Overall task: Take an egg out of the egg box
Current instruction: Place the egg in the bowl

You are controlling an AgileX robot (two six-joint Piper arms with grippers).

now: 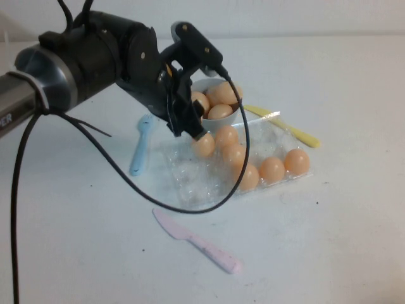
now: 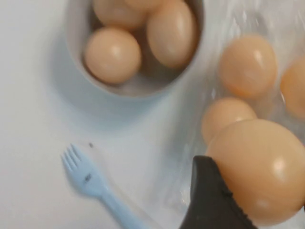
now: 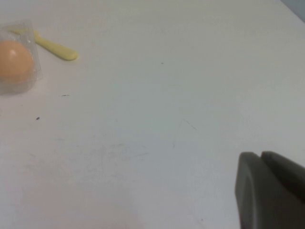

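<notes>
1. The egg (image 1: 204,145) sits pinched between the left gripper's (image 1: 197,136) fingers (image 2: 209,200), at the far-left corner of the egg box (image 1: 190,180).
2. Six more eggs sit in the box's far-left, middle and near-right cups; the near-left cups look bare.
3. A grey bowl (image 1: 229,117) of eggs stands just behind the box.
4. A blue fork (image 1: 142,144) lies left, a pink knife (image 1: 196,240) in front, a yellow utensil (image 1: 285,126) behind.
5. The right gripper (image 3: 271,191) hovers over bare table, fingers pressed together.
</notes>
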